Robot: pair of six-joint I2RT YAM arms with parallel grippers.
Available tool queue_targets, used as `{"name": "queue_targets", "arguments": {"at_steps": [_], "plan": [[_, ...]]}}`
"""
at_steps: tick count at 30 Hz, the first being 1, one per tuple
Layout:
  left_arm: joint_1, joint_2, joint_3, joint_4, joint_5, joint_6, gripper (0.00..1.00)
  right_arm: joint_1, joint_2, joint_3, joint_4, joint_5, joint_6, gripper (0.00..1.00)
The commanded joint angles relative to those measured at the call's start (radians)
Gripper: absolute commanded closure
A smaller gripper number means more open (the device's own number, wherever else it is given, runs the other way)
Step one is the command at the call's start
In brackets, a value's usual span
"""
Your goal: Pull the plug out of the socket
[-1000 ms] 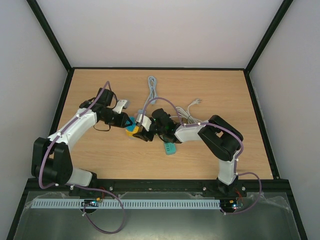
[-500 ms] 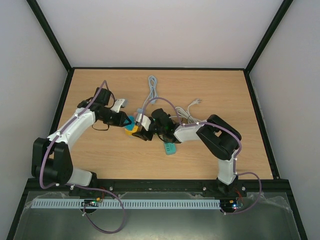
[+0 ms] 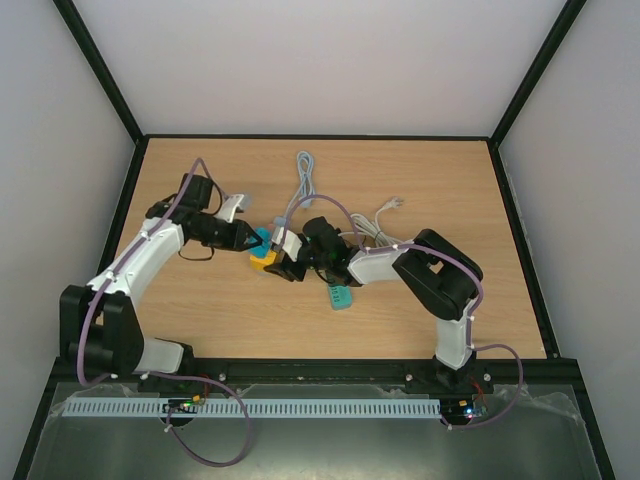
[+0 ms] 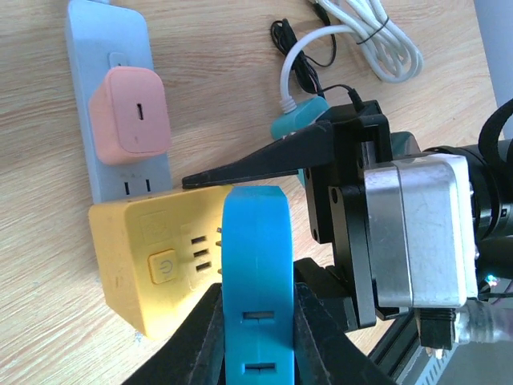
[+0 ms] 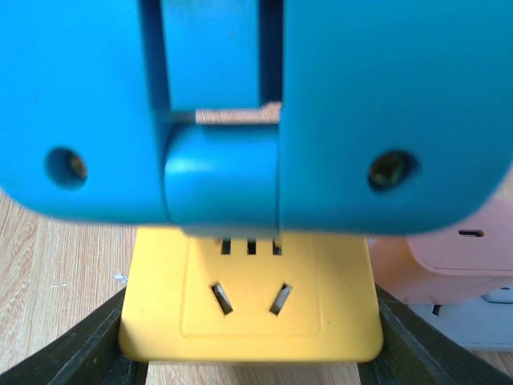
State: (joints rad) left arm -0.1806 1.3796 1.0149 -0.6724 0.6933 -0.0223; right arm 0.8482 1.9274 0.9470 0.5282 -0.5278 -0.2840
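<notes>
The blue plug (image 4: 255, 273), pinched in the narrow fingers of the left gripper (image 4: 256, 321), is just beside the yellow socket cube (image 4: 152, 257). The right gripper (image 5: 251, 321) clamps this cube. A pink charger (image 4: 131, 115) sits in the power strip (image 4: 88, 32) on the wooden table (image 3: 400, 320), between white walls (image 3: 320, 60).

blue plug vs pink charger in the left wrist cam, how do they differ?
The blue plug is clamped in the left pincer; the pink charger is untouched.
The blue plug sits against the yellow socket cube; the pink charger sits on the pale blue power strip.
The blue plug shows slim and edge-on; the pink charger blocky and rounded.
Both are solid-coloured plug-in blocks.
</notes>
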Motion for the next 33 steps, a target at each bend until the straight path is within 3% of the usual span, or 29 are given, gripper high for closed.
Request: {"name": "queue_targets", "arguments": {"at_steps": [1, 8, 10, 17, 21, 27, 33], "plan": [[0.034, -0.038, 0.018, -0.024, 0.028, 0.013, 0.98, -0.020, 0.016, 0.011, -0.080, 0.067, -0.011, 0.51], [0.069, -0.070, 0.002, -0.020, 0.035, 0.029, 0.98, -0.021, -0.045, 0.057, -0.153, 0.022, 0.013, 0.15], [0.075, -0.078, 0.000, -0.017, 0.036, 0.024, 0.98, -0.021, -0.060, 0.086, -0.195, -0.004, 0.028, 0.10], [0.089, -0.093, 0.013, -0.033, 0.049, 0.040, 0.98, -0.027, -0.132, 0.135, -0.284, -0.040, 0.037, 0.00], [0.094, -0.109, 0.038, -0.078, 0.067, 0.117, 0.97, -0.065, -0.177, 0.214, -0.497, -0.116, 0.012, 0.02], [0.093, -0.137, 0.051, -0.132, 0.151, 0.239, 0.97, -0.156, -0.280, 0.265, -0.791, -0.357, -0.004, 0.02], [0.091, -0.152, 0.046, -0.182, 0.247, 0.342, 0.96, -0.161, -0.417, 0.251, -0.851, -0.370, 0.088, 0.02]]}}
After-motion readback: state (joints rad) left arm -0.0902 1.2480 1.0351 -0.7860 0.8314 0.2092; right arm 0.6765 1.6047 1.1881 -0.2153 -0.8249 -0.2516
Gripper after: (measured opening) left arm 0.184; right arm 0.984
